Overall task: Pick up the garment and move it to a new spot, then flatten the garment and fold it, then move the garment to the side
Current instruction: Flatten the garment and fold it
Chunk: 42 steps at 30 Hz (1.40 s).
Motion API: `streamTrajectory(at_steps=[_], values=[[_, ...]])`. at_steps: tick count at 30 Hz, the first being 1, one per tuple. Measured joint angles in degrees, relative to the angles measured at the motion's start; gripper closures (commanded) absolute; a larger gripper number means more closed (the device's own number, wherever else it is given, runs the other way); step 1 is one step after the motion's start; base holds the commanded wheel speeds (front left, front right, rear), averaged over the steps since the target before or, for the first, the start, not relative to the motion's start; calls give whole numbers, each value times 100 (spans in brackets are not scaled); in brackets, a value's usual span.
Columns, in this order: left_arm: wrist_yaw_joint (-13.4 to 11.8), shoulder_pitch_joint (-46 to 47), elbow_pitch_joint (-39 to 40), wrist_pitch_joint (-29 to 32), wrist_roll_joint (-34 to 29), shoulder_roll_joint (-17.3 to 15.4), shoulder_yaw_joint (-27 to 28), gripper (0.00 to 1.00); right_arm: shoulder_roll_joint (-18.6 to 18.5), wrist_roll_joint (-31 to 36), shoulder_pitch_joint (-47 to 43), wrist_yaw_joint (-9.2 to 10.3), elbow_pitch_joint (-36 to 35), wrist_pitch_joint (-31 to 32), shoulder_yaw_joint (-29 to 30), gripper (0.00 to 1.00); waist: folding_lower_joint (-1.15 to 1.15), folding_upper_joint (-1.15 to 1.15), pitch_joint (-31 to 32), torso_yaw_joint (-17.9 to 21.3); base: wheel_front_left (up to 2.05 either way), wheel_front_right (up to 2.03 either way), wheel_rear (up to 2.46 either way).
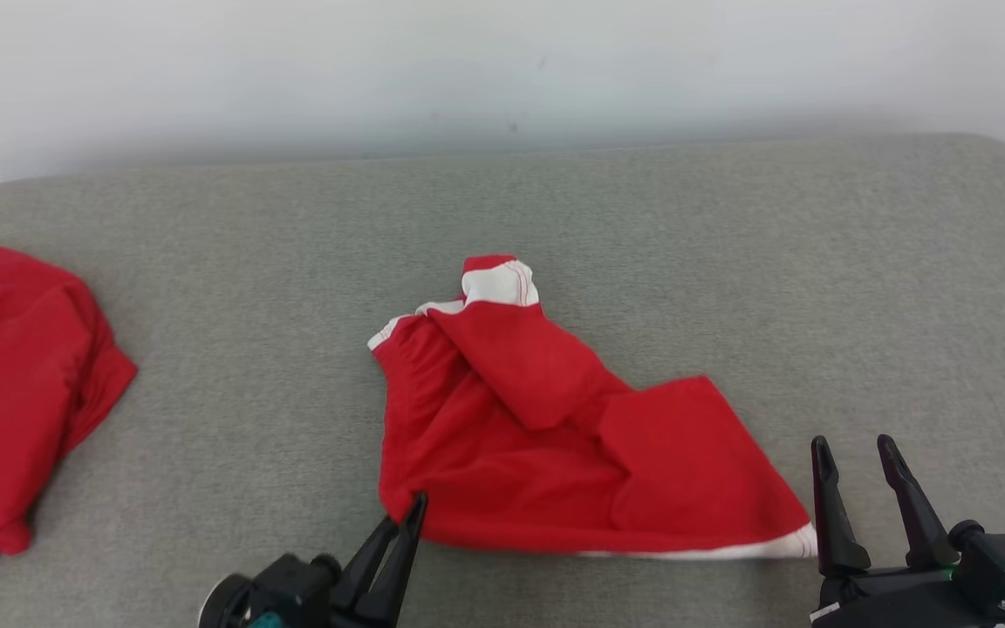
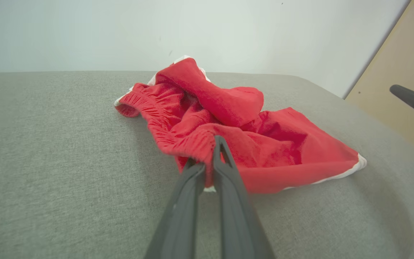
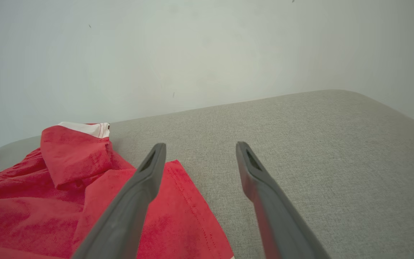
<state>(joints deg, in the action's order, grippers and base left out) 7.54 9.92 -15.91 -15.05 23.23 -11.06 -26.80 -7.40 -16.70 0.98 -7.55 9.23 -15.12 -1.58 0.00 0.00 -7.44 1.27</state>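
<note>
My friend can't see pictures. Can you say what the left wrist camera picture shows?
The left tool pinches the near edge of a crumpled red garment with white trim, its two dark fingers closed together on the cloth. The garment lies on a grey cushion in front of a pale wall.

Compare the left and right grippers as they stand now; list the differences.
The left gripper is shut, pinching the red garment's gathered edge; the right gripper stands open, holding nothing. The left gripper is at the garment's near left corner; the right gripper is by its white-trimmed right corner. Both have long dark fingers.
</note>
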Motion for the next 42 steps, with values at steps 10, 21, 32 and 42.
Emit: streamTrajectory(at_steps=[10, 21, 32, 42], values=[[-4, -488, 147, 0, 30, -140, 45, 100, -18, -13, 24, 0, 101, 0, -38, 0, 0, 0, 16, -261, 0, 0, 0], [-4, 464, -369, 0, -120, -111, -14, 100, -43, -25, 149, 0, 237, 0, -34, 0, 0, 0, -50, 171, 0, 0, 0], [0, 1512, -1524, 0, 100, -252, -41, 100, 46, -36, 394, 0, 388, -1, 19, 0, 1, 0, -383, 707, 0, 0, 0], [0, 1602, -1806, 0, 158, -82, 13, 0, 135, -33, 403, 0, 499, 0, 52, 0, 0, 0, -432, 720, 0, 0, 0]])
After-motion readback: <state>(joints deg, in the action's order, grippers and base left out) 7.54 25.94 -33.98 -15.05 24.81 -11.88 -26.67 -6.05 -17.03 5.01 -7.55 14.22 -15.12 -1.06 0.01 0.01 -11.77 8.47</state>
